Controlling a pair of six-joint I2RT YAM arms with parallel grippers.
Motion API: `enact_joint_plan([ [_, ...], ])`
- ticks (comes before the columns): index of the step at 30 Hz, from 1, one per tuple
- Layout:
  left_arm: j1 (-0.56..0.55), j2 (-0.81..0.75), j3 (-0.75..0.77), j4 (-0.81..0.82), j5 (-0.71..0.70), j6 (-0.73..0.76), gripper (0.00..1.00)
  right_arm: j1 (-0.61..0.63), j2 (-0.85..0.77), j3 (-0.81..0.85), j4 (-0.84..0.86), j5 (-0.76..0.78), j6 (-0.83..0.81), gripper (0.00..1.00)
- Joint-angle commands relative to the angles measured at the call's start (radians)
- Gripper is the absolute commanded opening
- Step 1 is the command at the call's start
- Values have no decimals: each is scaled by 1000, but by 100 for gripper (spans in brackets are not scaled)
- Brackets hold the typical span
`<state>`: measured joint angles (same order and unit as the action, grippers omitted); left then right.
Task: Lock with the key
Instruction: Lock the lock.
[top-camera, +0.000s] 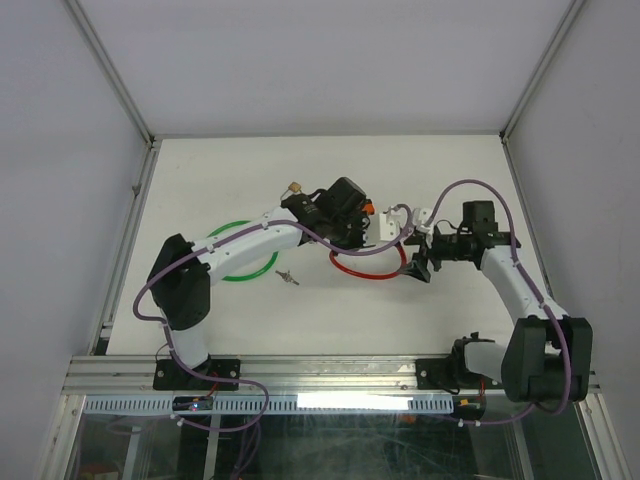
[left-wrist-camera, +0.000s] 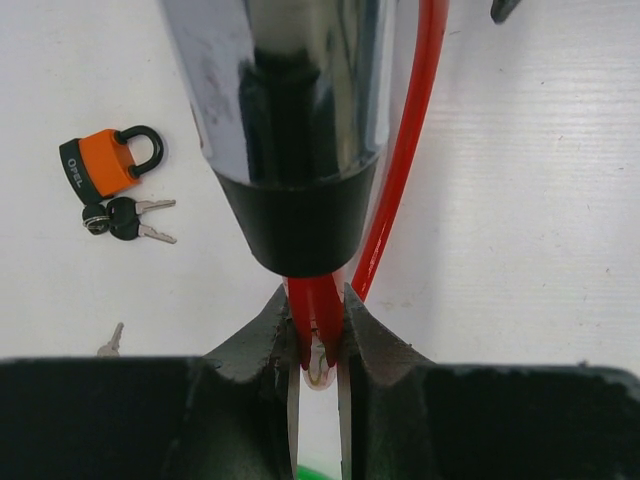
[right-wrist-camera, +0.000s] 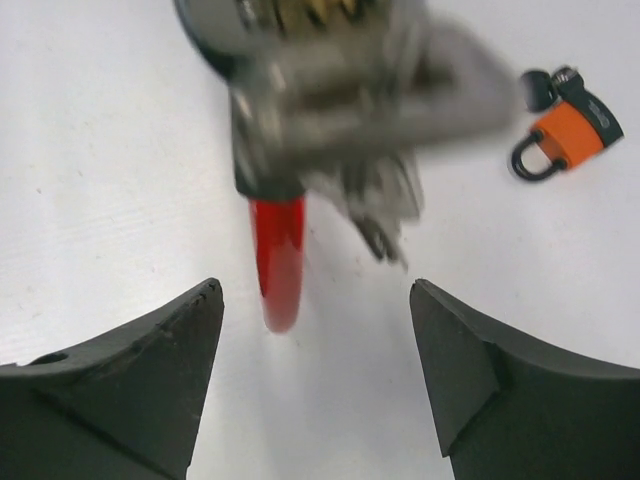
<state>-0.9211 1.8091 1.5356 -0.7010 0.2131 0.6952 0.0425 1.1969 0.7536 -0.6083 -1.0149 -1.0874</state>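
A red cable lock (top-camera: 368, 268) is held looped above mid-table. Its chrome and black lock body (left-wrist-camera: 290, 90) fills the left wrist view. My left gripper (left-wrist-camera: 318, 340) is shut on the red cable (left-wrist-camera: 312, 310) just below that body. In the right wrist view the lock body (right-wrist-camera: 340, 90) is blurred, and a bunch of keys (right-wrist-camera: 385, 215) dangles from it. Whether a key sits in the keyhole I cannot tell. My right gripper (right-wrist-camera: 315, 300) stands open just short of the keys, with nothing between its fingers. From above, the right gripper (top-camera: 420, 262) is at the loop's right side.
An orange padlock (left-wrist-camera: 105, 163) with two black-headed keys (left-wrist-camera: 125, 218) lies beside the lock, and shows as the orange padlock (right-wrist-camera: 565, 135) in the right wrist view. A loose key (top-camera: 287, 277) lies near a green cable loop (top-camera: 235, 272) on the left.
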Motion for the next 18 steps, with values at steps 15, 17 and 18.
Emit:
enact_joint_plan([
  [15,8,25,13,-18,47,-26,0,-367,-53,296,-399,-210,64,84],
  [17,8,27,11,-18,48,-29,0,-351,-20,377,-472,-294,168,83],
  [18,8,28,10,-18,49,-30,0,-332,1,413,-512,-324,198,82],
])
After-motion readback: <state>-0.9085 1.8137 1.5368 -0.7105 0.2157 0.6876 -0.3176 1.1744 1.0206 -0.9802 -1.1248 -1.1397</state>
